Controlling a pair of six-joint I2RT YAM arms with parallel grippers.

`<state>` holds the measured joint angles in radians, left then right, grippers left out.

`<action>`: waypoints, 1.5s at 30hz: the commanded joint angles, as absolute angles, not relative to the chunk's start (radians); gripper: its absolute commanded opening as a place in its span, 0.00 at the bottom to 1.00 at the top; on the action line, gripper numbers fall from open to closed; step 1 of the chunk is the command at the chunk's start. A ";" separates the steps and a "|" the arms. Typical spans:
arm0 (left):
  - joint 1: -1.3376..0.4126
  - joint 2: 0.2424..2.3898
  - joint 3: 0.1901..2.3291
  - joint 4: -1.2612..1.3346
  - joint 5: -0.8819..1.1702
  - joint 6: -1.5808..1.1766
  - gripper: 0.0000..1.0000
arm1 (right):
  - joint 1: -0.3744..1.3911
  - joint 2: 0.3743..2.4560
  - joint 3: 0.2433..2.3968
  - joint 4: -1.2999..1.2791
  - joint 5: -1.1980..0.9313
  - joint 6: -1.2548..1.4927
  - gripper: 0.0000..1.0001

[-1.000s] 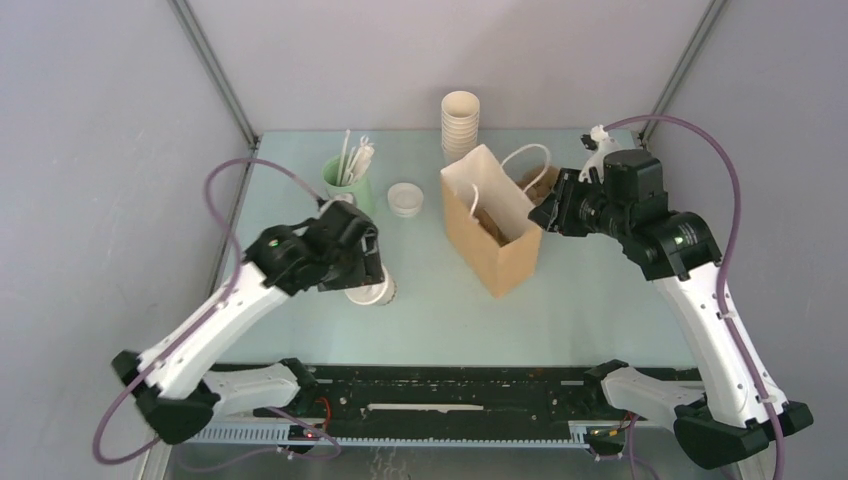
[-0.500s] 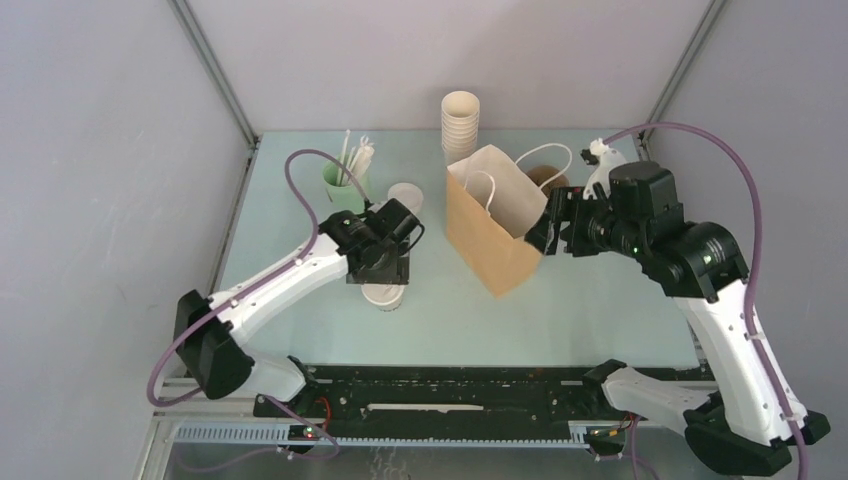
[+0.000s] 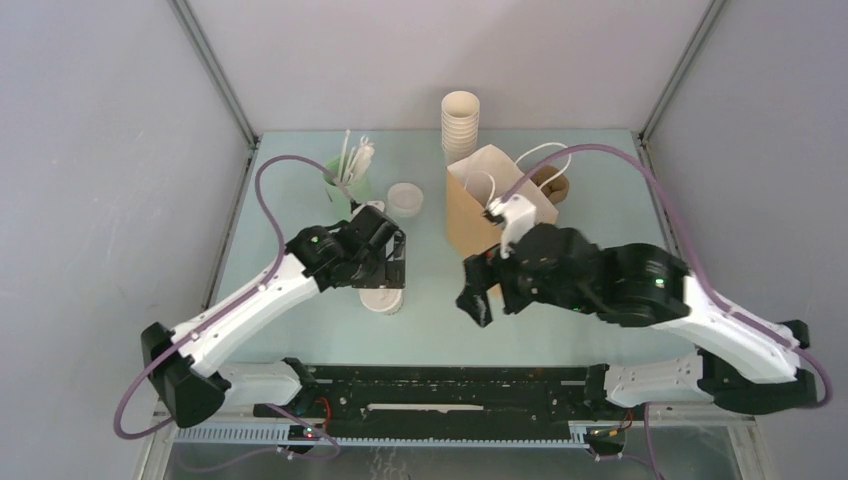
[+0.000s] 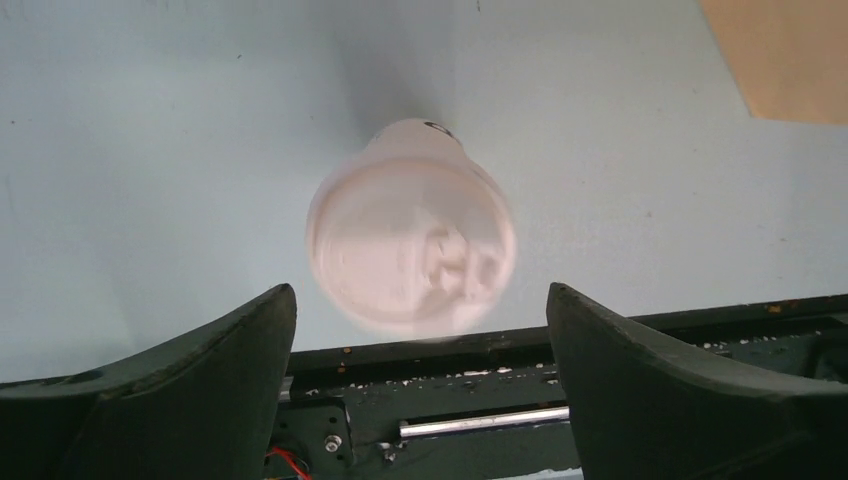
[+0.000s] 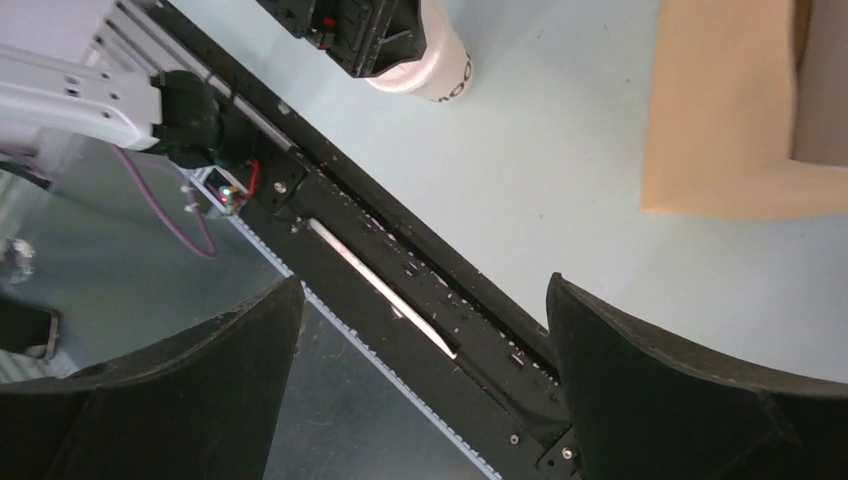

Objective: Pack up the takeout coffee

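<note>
1. While it stands lid-up on the pale counter [image 3: 430, 330], outside the bag, the takeout coffee [image 3: 383, 299] sits directly under the left gripper [image 3: 384, 270], left of centre and near the front edge.
2. From the left wrist, its round white lid [image 4: 412, 240] looks blurred and lies between the two dark fingers [image 4: 200, 390].
3. The left gripper is spread wide, wider than the lid. A strip of counter shows between the lid and the right-hand finger, and the other finger is closer to the rim. Nothing is clamped.
4. From the right wrist, dark lettering [image 5: 456, 88] shows on the cup's side, just below the left gripper's black body.
5. The brown paper bag [image 3: 468, 222] stands open to the right of the coffee, apart from it, with its white cord handles up.
6. The right gripper [image 5: 420, 290] hangs in front of the bag and to the right of the coffee, spread wide with nothing between its fingers. Its camera looks down on the black rail [image 5: 400, 290] at the counter's front edge.
7. A short white round container [image 3: 405, 199] stands behind the coffee.
8. The mint-green cup [image 3: 348, 183] holding white straws [image 3: 356, 156] is further back on the left.
9. The stack of lidless white cups [image 3: 461, 124] rises just behind the bag.
</note>
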<state>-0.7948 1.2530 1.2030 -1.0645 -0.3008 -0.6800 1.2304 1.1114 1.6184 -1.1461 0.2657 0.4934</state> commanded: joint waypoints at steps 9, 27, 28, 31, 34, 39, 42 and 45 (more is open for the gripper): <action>-0.758 1.121 1.172 -1.122 -0.358 -0.635 0.99 | 1.341 1.274 1.641 -0.977 0.424 0.547 1.00; -0.655 0.570 1.583 -1.352 -0.632 -0.678 0.99 | 1.309 1.786 1.837 -0.921 0.389 0.546 1.00; -0.654 0.554 1.581 -1.346 -0.627 -0.677 0.99 | 1.293 1.815 1.866 -0.936 0.379 0.548 1.00; -0.655 0.531 1.583 -1.350 -0.600 -0.675 0.99 | 1.257 1.896 1.947 -0.992 0.345 0.555 1.00; -0.655 0.541 1.585 -1.356 -0.573 -0.669 0.99 | 1.228 1.957 2.016 -1.036 0.321 0.562 1.00; -0.655 0.561 1.590 -1.355 -0.562 -0.654 0.99 | 1.202 2.038 2.102 -1.091 0.282 0.578 1.00; -0.655 0.570 1.591 -1.355 -0.559 -0.641 0.99 | 1.201 2.077 2.143 -1.116 0.270 0.568 1.00; -0.655 0.572 1.592 -1.356 -0.560 -0.630 0.99 | 1.199 2.106 2.167 -1.128 0.262 0.566 1.00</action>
